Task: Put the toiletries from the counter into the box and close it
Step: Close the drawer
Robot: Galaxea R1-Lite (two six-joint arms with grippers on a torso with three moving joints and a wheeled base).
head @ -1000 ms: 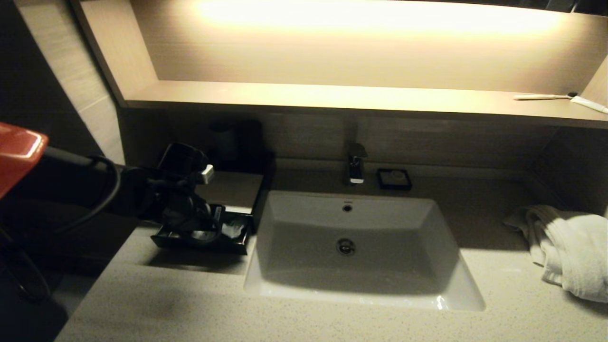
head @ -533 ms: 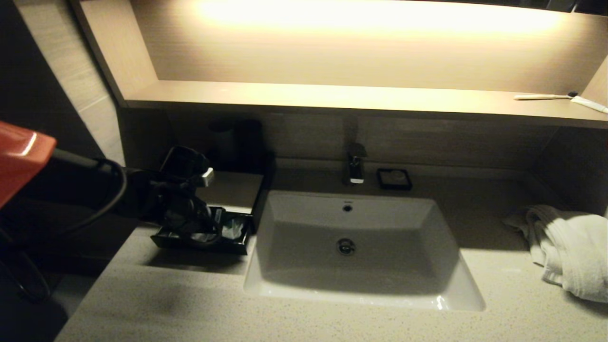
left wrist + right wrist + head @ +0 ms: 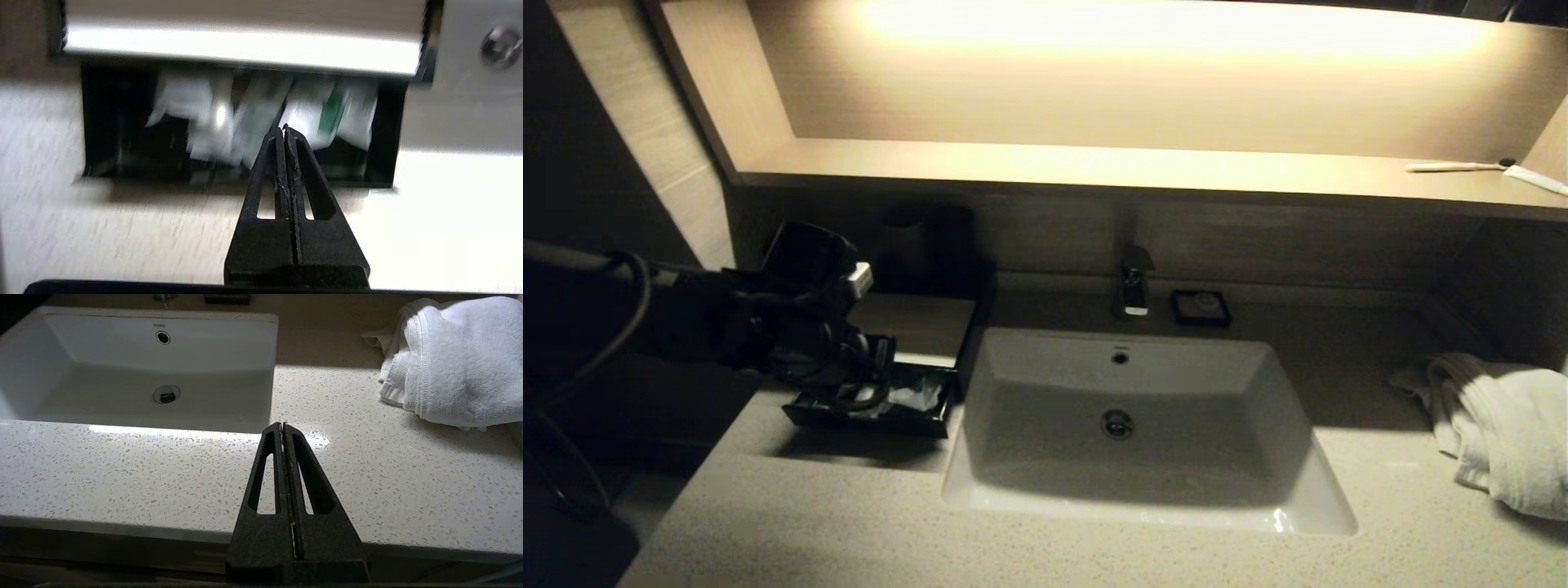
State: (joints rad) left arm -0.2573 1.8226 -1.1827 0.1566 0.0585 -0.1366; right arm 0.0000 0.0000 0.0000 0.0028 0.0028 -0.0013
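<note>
Since a second ago my left arm has drawn back toward the left edge of the head view, the red part gone from sight. On the pale speckled stone bench [image 3: 1029,547], left of the white rectangular sink [image 3: 1143,441], the glossy black box with its pale top [image 3: 923,322] stands with its drawer out and the white, green-marked toiletries [image 3: 261,110] inside. My left pincer [image 3: 284,130] is pressed together, empty, above the drawer's front; my right pincer [image 3: 282,425], also pressed together, hangs over the bench's front edge.
</note>
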